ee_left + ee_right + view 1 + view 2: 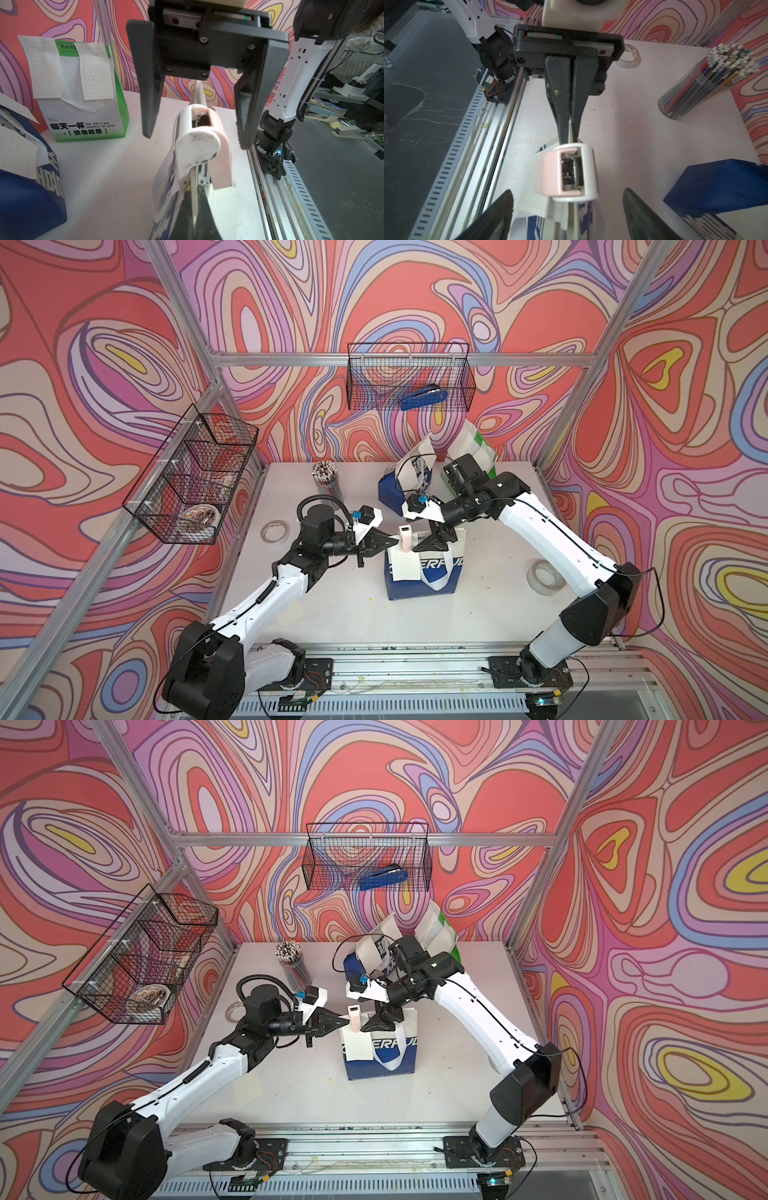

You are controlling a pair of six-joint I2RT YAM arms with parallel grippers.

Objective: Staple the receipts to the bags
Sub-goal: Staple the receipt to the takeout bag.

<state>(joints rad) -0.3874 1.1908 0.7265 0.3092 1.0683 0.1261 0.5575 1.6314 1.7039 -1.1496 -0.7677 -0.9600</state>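
Observation:
The "CHEERFUL" bag (432, 576) (386, 1058) stands mid-table with a white receipt (405, 566) hanging on its front. A pink-and-white stapler (405, 537) (199, 145) (566, 172) sits astride the bag's top edge. My left gripper (395, 540) (194, 212) is shut on that top edge, just beside the stapler. My right gripper (428, 541) (566, 191) is open, one finger on each side of the stapler and both clear of it. Behind stand the blue bag with Chinese characters (390, 489) and the green bag (87, 116), which carries two receipts (44, 68).
A wire basket (457, 377) on the back wall holds a blue stapler (424, 398). Another basket (191, 477) hangs at the left. A pen cup (328, 481) stands at the back, and tape rolls (274, 531) (546, 576) lie to the left and right.

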